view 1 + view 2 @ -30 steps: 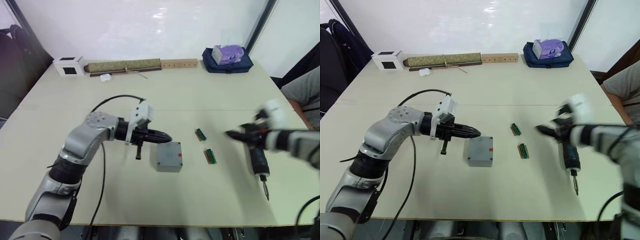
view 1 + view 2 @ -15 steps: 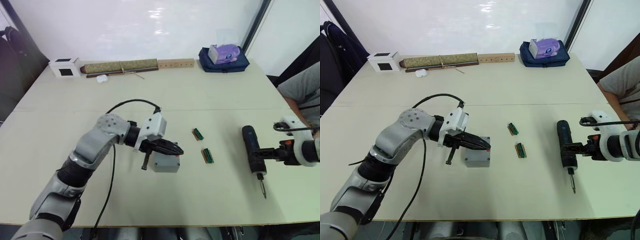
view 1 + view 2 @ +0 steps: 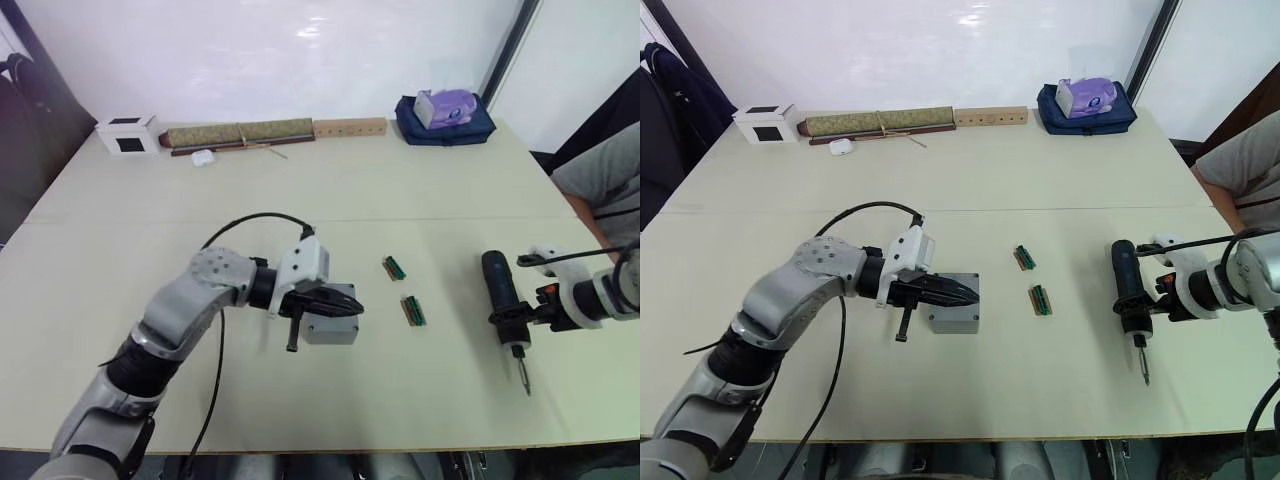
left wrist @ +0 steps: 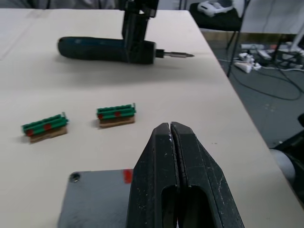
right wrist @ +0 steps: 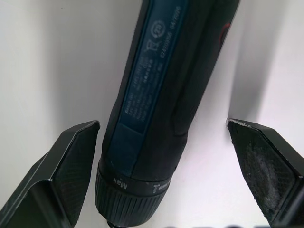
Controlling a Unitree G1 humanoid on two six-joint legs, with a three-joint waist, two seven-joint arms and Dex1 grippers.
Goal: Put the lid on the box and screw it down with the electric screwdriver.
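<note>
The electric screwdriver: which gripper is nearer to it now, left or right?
Right. The right gripper is open, its fingers on either side of the electric screwdriver. The left gripper is shut, far across the table over the grey box.

Counting across the table (image 3: 1060,420) now. One grey box (image 3: 958,312) with its lid on top, sitting near the middle. One electric screwdriver (image 3: 1127,300) lying on the right side. Two small green strips: one (image 3: 1024,258) a little farther, the other (image 3: 1041,300) nearer, both between the box and the screwdriver. Along the far edge: one small white cube (image 3: 766,122) with a dark face at the far left, one long rolled mat (image 3: 880,122), one small white oval thing (image 3: 843,146) just in front of it, one wooden block (image 3: 991,116) with holes, one dark blue bag (image 3: 1087,106) with one purple tissue pack (image 3: 1087,94) on it.
</note>
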